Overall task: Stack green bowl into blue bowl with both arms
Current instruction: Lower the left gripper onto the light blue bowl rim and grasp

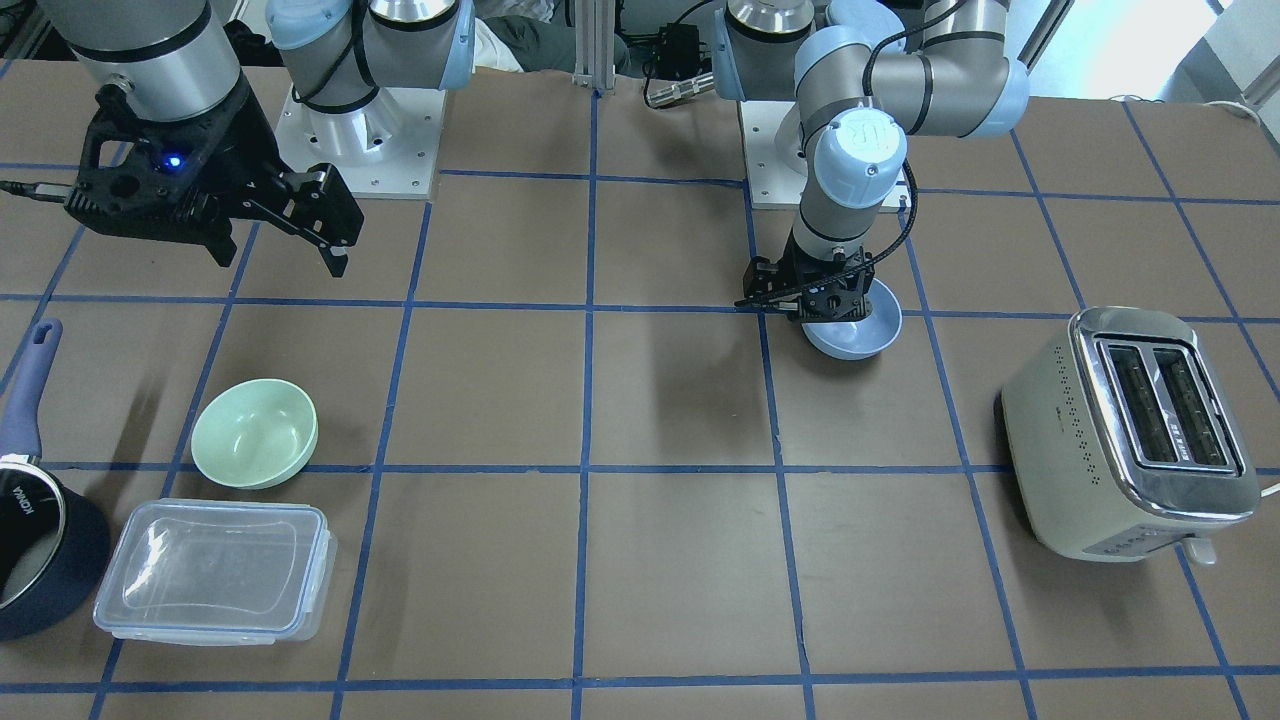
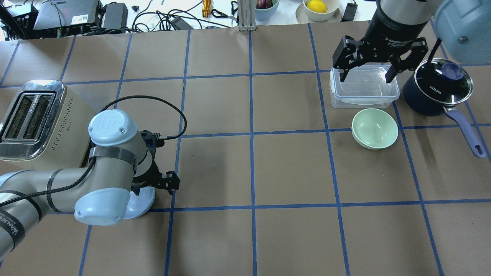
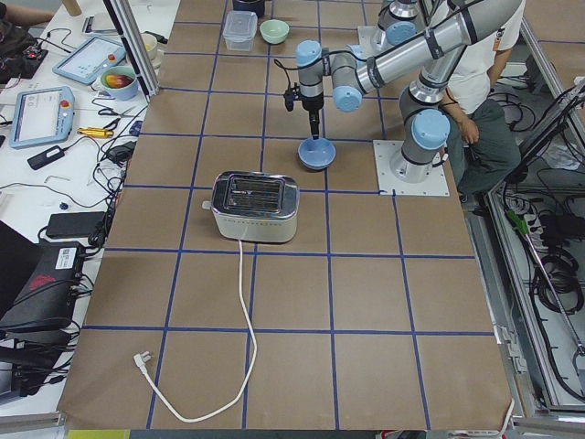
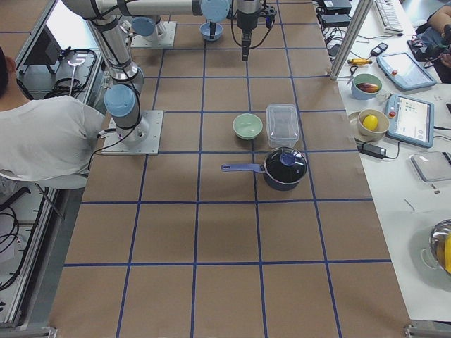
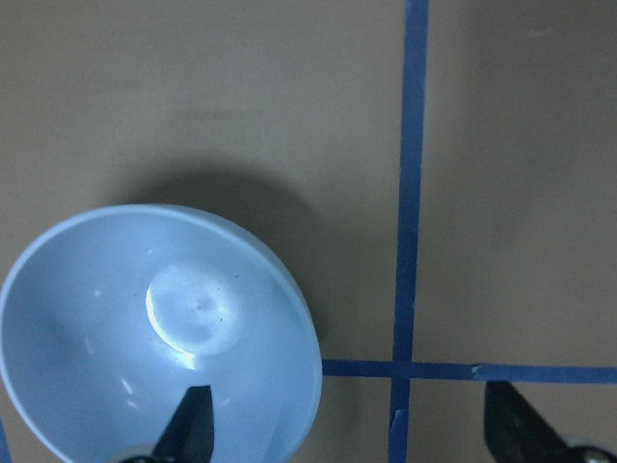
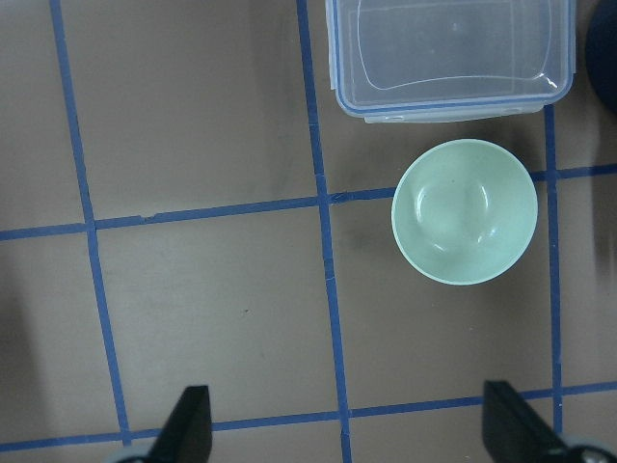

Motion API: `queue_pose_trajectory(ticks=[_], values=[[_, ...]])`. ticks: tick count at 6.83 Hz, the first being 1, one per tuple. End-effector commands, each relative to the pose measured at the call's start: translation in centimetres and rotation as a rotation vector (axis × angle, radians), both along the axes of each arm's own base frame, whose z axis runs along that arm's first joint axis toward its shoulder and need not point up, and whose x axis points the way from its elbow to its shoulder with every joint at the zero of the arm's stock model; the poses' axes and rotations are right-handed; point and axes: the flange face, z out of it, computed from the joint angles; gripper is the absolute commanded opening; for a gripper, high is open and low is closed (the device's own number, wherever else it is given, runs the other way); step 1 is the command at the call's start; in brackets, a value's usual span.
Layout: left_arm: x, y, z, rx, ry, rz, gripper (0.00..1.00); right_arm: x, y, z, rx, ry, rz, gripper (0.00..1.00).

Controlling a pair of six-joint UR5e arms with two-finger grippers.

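The blue bowl (image 1: pixel 858 335) sits upright on the table near the robot's base. It also shows in the left wrist view (image 5: pixel 154 338). My left gripper (image 5: pixel 357 434) is open and low over it, with one finger (image 5: pixel 193 424) above the bowl and the other outside its rim. The green bowl (image 1: pixel 254 432) sits upright and untouched on the far side; it also shows in the overhead view (image 2: pixel 374 128) and the right wrist view (image 6: pixel 465 212). My right gripper (image 2: pixel 367 76) is open, empty and high above the table, well clear of the green bowl.
A clear plastic lidded container (image 2: pixel 363 86) lies just beyond the green bowl. A dark navy saucepan (image 2: pixel 437 90) with a glass lid stands beside them, its handle toward the robot. A cream toaster (image 2: pixel 30 119) stands close to the left arm and the blue bowl.
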Motion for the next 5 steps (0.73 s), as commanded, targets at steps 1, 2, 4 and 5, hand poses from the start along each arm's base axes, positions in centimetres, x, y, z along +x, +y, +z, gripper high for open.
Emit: queue_pose_trajectory(ticks=[1, 2, 4, 5], values=[[0.05, 1.0, -1.93, -0.025, -0.022, 0.009, 0.51, 0.01, -0.01, 0.01, -0.002, 0.0, -0.001, 1.0], [-0.11, 1.36, -1.96, -0.032, -0.049, 0.075, 0.05, 0.09, 0.02, -0.07, 0.0, 0.0, 0.002, 1.0], [-0.43, 1.15, -2.24, -0.026, -0.053, 0.085, 0.0, 0.01, -0.04, -0.22, 0.003, 0.0, 0.001, 1.0], [-0.56, 1.04, -1.95, -0.037, -0.052, 0.089, 0.0, 0.09, 0.0, -0.3, 0.004, 0.0, 0.002, 1.0]])
